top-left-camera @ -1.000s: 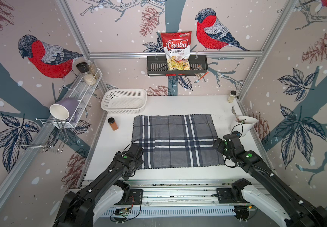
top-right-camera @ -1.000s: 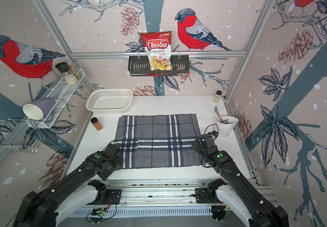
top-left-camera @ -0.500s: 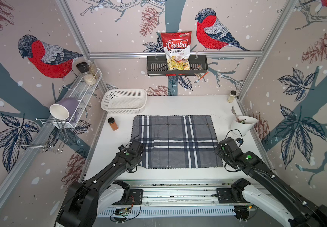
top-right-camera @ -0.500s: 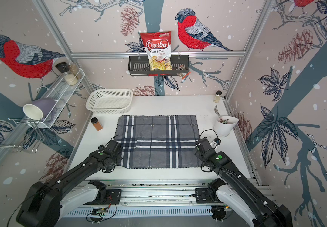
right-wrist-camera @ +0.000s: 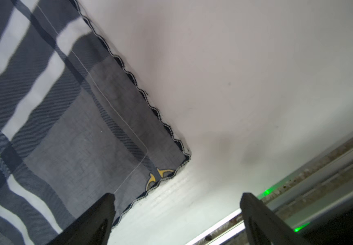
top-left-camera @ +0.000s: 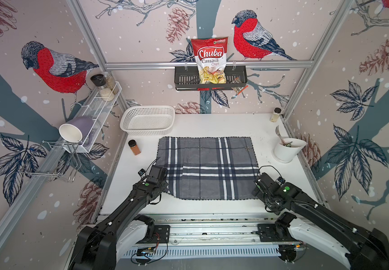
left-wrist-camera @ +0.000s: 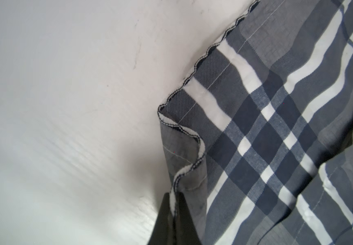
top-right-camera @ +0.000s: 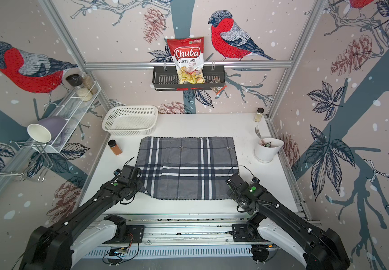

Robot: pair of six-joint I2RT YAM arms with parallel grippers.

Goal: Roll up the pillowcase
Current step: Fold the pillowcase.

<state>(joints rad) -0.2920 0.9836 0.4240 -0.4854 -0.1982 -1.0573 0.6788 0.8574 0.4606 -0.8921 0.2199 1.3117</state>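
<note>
The grey plaid pillowcase [top-left-camera: 207, 168] [top-right-camera: 186, 168] lies spread flat mid-table. Only its near-left corner is bunched and raised a little. My left gripper [left-wrist-camera: 174, 195] is shut on that corner's dark stitched edge, and the white hem shows squeezed between the two black fingers [left-wrist-camera: 165, 214]. In both top views the left wrist [top-left-camera: 158, 180] covers that corner. My right gripper [right-wrist-camera: 176, 197] is open at the near-right corner [right-wrist-camera: 184, 157]. One of its fingers [right-wrist-camera: 99, 214] is over the cloth and one is over the bare table. It holds nothing.
A white basket [top-left-camera: 148, 120] stands behind the cloth at the left, with a brown spice jar [top-left-camera: 134, 147] beside it. A white cup holding a fork [top-left-camera: 286, 149] stands at the right, and a small jar [top-left-camera: 275, 114] in the back right corner. The metal rail [right-wrist-camera: 298, 191] runs along the front edge.
The left gripper has shut on the pillowcase's near-left corner, which now puckers upward. The right arm has drawn back toward the front edge, to the near-right corner.
</note>
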